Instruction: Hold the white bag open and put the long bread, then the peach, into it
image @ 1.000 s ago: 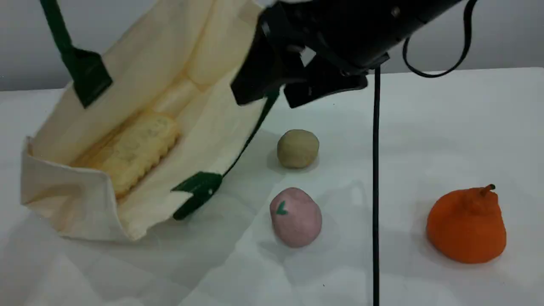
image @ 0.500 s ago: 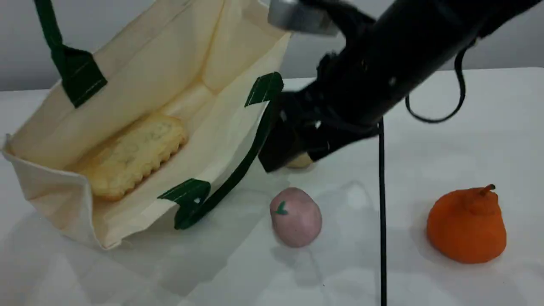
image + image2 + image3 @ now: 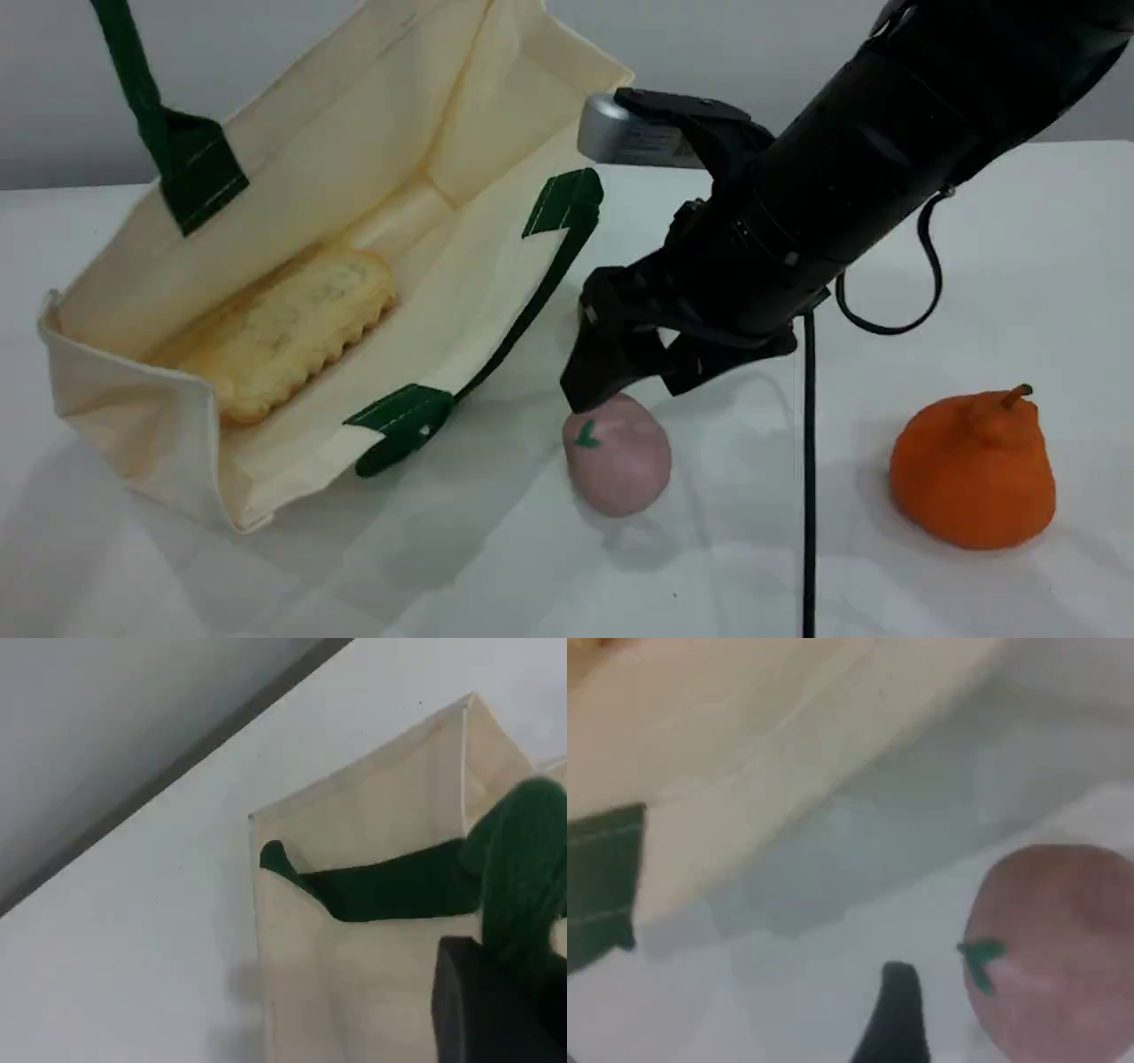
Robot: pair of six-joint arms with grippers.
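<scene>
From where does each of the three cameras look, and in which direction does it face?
Scene view: fixed, slanting down across the table; right arm over the peach.
Left wrist view: above the white bag, looking down; left gripper on its green handle.
Right wrist view: low, facing the peach; one fingertip.
All three show the bag.

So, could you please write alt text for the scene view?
The open right gripper hovers just above the peach on the table. To the left, the white bag stands open with the long bread inside; an orange pear-shaped fruit sits right.
</scene>
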